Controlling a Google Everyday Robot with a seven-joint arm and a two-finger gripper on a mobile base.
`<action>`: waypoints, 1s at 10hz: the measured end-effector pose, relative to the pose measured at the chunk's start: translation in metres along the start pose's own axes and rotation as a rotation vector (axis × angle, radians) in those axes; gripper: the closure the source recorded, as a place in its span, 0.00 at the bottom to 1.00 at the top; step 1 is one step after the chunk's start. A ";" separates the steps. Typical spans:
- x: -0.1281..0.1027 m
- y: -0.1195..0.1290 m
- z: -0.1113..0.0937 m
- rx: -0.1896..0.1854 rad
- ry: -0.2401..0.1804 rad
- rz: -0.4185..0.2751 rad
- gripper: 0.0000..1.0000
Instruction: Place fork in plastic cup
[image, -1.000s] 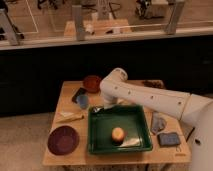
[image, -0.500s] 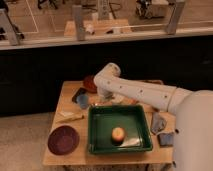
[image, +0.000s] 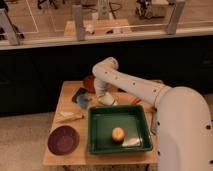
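A white robot arm (image: 135, 90) bent down over a wooden table (image: 61, 102) beside a plastic cup (image: 83, 102).
The gripper (image: 105, 98) hung low behind a green tray (image: 145, 142), just right of the light-blue cup, fingers closed; whether they gripped anything could not be told. The fork could not be picked out.

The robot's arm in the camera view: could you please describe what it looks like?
The arm is smooth, glossy white, built of thick rounded tube-like segments with bulbous joints, and small dark dots run along its shell. No loose cables show. The gripper at its end, low over the back of the table beside the plastic cup, is white and points nearly straight down, its fingers shut.
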 end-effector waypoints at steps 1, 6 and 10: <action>-0.001 -0.001 0.000 -0.003 -0.011 0.001 1.00; 0.009 -0.002 -0.012 0.010 -0.033 0.019 1.00; -0.010 -0.011 -0.008 0.027 -0.094 0.004 1.00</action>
